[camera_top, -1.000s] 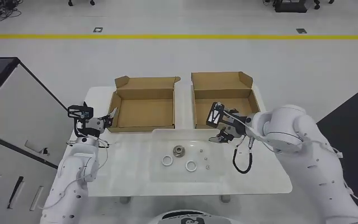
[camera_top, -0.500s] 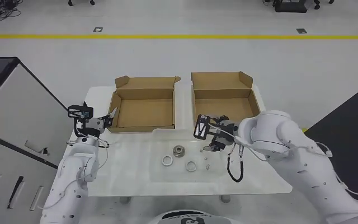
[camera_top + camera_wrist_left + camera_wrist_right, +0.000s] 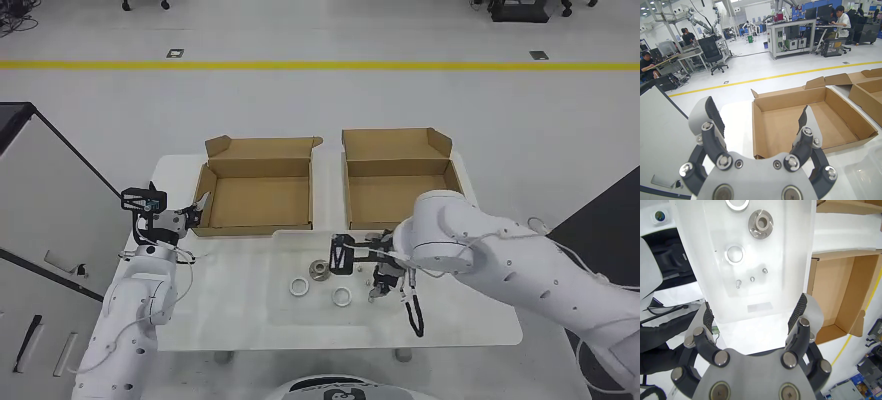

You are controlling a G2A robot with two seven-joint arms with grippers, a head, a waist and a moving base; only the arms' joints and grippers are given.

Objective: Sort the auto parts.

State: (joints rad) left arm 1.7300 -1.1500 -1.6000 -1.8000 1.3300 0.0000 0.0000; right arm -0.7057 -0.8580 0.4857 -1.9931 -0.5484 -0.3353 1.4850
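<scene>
Right hand [image 3: 753, 311] hung released, empty, above the tray [image 3: 795, 256] near the small bolts [image 3: 752, 279], likely poised to pick one; left hand [image 3: 759, 113] sat released, parked clear beside a box [image 3: 791, 121]

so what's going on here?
The robot is sorting auto parts. Its right gripper hangs open over the tray, near three bolts; a flange and two rings also lie in it. The left gripper is open, holding nothing, by the left box. That box and the right box look empty, so nothing is sorted yet.
</scene>
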